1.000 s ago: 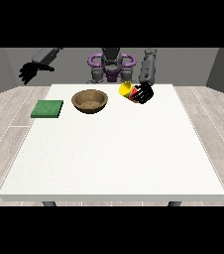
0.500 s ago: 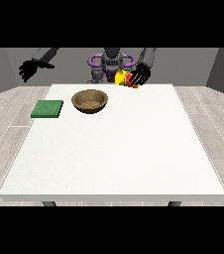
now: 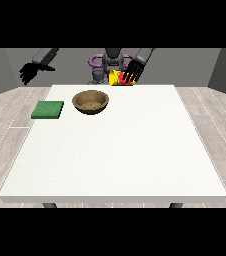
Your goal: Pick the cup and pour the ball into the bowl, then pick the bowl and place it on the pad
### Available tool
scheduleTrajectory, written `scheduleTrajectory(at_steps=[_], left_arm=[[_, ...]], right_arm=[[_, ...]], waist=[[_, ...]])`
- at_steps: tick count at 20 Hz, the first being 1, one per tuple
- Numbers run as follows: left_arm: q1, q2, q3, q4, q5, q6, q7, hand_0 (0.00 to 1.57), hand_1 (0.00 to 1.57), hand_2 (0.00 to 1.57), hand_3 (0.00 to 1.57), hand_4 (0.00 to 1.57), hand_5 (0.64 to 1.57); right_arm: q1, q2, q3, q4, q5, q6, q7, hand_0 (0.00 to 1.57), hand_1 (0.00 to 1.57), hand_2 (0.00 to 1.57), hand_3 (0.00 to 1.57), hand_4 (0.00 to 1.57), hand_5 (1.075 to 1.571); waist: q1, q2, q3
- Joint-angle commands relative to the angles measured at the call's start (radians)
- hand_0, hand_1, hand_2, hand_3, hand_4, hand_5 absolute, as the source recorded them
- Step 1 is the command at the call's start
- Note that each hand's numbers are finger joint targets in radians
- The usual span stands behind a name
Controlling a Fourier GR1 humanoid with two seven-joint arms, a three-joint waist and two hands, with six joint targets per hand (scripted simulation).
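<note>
A yellow and red cup [image 3: 117,78] is held in the air above the table's far edge, tipped sideways toward the view's left. The hand at the view's right [image 3: 133,73] has its fingers curled round it. The ball does not show. A brown wooden bowl [image 3: 90,102] stands on the white table [image 3: 115,150], lower and to the left of the cup. A green square pad [image 3: 48,109] lies flat left of the bowl. The hand at the view's left [image 3: 29,71] hangs in the air beyond the table's far left corner, fingers relaxed, holding nothing.
The robot's grey torso [image 3: 105,67] with purple rings stands behind the far edge. The table's near and right parts are bare white surface. Grey plank floor surrounds the table.
The hand at the view's right has lifted the cup off the table, carried it up and to the left, and tipped it sideways. The other hand has barely moved.
</note>
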Motion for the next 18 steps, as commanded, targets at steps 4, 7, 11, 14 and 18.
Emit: scheduleTrajectory(at_steps=[4, 7, 11, 14, 18], left_arm=[[-0.101, -0.028, -0.145, -0.044, -0.163, -0.083, 0.236, 0.68, 0.68, 1.57, 1.53, 0.89, 1.571], [-0.102, -0.028, -0.220, -0.070, -0.219, -0.085, 0.309, 0.53, 0.53, 1.57, 1.57, 0.93, 1.569], [-0.094, -0.028, -0.307, -0.070, -0.325, -0.105, 0.343, 0.55, 0.55, 1.57, 1.57, 0.88, 1.571], [-0.119, -0.028, -0.388, -0.107, -0.363, -0.152, 0.441, 0.37, 0.37, 1.57, 1.57, 0.90, 1.570], [-0.113, -0.028, -0.427, -0.070, -0.453, -0.150, 0.460, 0.29, 0.29, 1.57, 1.57, 0.90, 1.562]], right_arm=[[-0.089, -0.028, 0.001, 0.057, 0.006, 0.001, 0.005, 0.00, 0.00, 0.00, 0.00, 0.00, 1.551], [-0.145, -0.047, 0.009, 0.073, 0.014, -0.018, 0.052, 0.00, 0.00, 0.00, 0.03, 0.00, 1.533], [-0.178, -0.005, 0.033, 0.072, 0.038, -0.089, 0.087, 0.00, 0.00, 0.00, 0.22, 0.00, 1.533], [-0.241, -0.010, 0.035, 0.073, 0.031, -0.082, 0.094, 0.00, 0.00, 0.00, 0.27, 0.00, 1.527], [-0.274, -0.003, 0.040, 0.066, 0.016, -0.057, 0.107, 0.00, 0.00, 0.00, 0.26, 0.00, 1.527]], waist=[[-0.013, 0.028, 0.0000], [-0.010, 0.050, -0.0002], [-0.004, 0.032, -0.0005], [-0.036, 0.055, -0.0002], [-0.064, 0.107, -0.0005]])
